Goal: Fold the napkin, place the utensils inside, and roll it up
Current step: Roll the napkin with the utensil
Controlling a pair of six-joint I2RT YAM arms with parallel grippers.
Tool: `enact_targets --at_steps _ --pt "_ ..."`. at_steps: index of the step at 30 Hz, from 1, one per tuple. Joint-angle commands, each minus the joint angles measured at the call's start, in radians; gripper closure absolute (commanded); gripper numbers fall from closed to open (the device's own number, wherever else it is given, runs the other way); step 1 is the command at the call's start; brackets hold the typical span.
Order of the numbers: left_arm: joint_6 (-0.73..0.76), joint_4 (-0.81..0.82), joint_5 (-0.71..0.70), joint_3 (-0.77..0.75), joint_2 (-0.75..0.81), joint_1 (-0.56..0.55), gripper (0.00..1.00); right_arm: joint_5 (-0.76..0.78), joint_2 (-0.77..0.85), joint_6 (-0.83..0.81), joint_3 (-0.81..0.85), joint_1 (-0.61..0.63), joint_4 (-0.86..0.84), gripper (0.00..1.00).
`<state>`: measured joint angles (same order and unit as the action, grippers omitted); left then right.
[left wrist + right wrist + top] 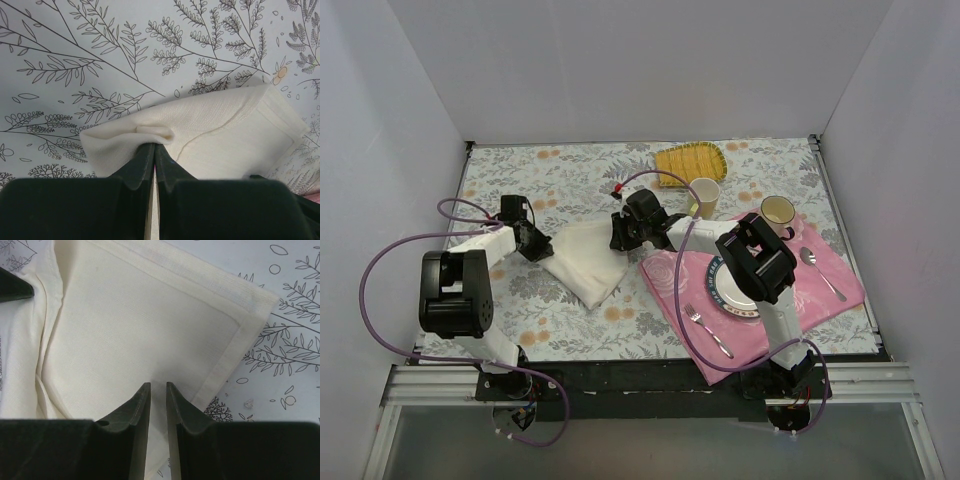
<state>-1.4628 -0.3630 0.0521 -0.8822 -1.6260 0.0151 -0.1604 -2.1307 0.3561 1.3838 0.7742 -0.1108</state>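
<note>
At the desk (570, 170) centre, napkin (585, 262) held from the left

Left gripper (154, 146) is clenched on the napkin's bunched edge. Right gripper (158, 385) sits over the opposite corner, jaws narrowly parted; whether they pinch cloth, I cannot tell. The folded napkin lies mid-desk, just beside the pink placemat (820, 300).

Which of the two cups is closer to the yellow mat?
The left-hand cup, standing beside the yellow mat; the brown-rimmed cup sits farther right at the pink placemat edge.

Floral-print table (520, 170): folded cream napkin (585, 262), pink placemat (670, 305), yellow ribbed mat (690, 158), cream cup (705, 193).
</note>
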Motion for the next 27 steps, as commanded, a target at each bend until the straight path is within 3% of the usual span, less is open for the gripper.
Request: enact_targets --at_steps 1,3,7,13,18,22,27 --pt "0.041 -0.091 -0.135 -0.04 -0.046 0.029 1.0 -0.004 -0.058 -0.061 0.018 -0.004 0.181 0.72" --pt "0.045 -0.09 -0.126 -0.05 -0.032 0.037 1.0 -0.002 -0.055 -0.11 0.043 -0.003 0.221 0.71" --pt "0.053 -0.088 -0.062 -0.112 0.032 0.04 1.0 0.019 -0.021 -0.206 0.083 0.007 0.25 0.52" --pt "0.03 -0.091 0.06 -0.161 0.158 0.04 0.77 0.077 0.018 -0.338 0.25 0.045 0.405 0.34" --pt "0.012 -0.119 0.087 -0.089 0.25 0.04 0.55 0.193 0.116 -0.463 0.311 0.149 0.496 0.17" --pt "-0.019 -0.137 0.109 -0.015 0.336 0.054 0.48 0.223 0.163 -0.505 0.287 0.285 0.519 0.14" --pt "-0.085 -0.223 0.075 0.014 0.383 0.078 0.48 0.26 0.16 -0.514 0.248 0.411 0.477 0.13"
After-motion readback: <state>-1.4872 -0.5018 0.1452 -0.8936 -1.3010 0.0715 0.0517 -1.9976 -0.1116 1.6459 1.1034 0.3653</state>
